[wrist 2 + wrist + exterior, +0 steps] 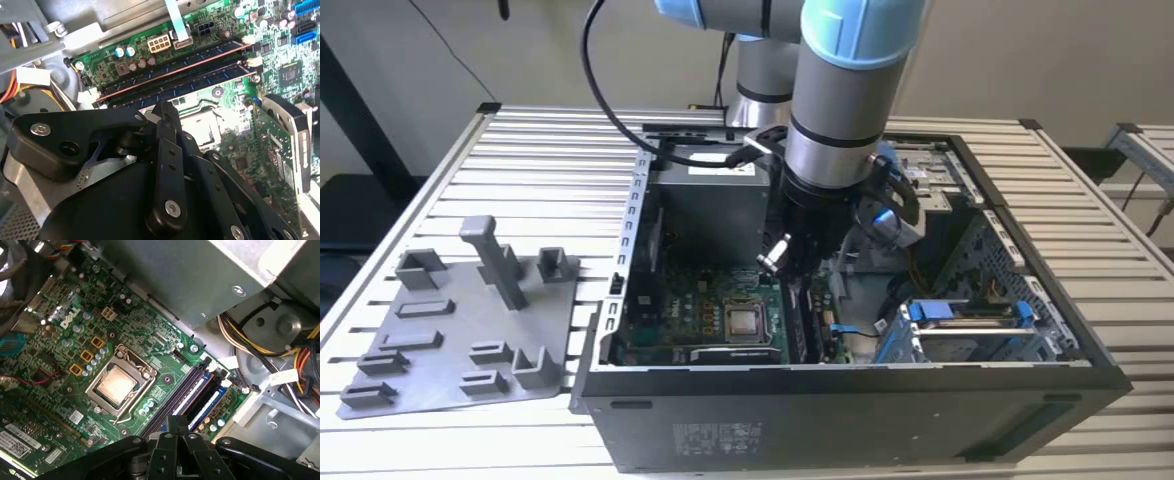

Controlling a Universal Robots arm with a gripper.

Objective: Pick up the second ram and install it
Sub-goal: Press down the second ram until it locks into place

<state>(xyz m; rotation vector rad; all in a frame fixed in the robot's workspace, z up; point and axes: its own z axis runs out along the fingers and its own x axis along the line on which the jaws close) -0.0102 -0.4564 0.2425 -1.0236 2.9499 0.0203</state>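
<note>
Two memory sticks stand in the long slots of the green motherboard [165, 337] in the second wrist view; the one farther from me I take for the first stick [170, 64], and the one nearer my fingertips for the second ram [190, 83]. It lies along its slot, parallel to its neighbour and just beside it; whether it is pressed fully home I cannot tell.

My gripper [167, 111] hangs low inside the open computer case [854, 425], which lies on the slatted tabletop [547, 160]. In the exterior view it sits under the arm, over the board and beside the grey power supply [707, 205]. In the first wrist view its tip [177, 421] points at the slot bank, with the processor socket [117, 385] off to one side. The fingers look drawn together, with no gap between them; I see no stick clamped there, so I judge my gripper is closed and empty.

By my reading, the pick-up is done and the seating step is in hand, with my closed tip just above or on the second ram's top edge; contact itself is hidden. Seating calls for straight, even pressure along that edge, no sideways lean toward the neighbouring stick, and the white latch [255, 61] at the slot's end snapped in.
</note>
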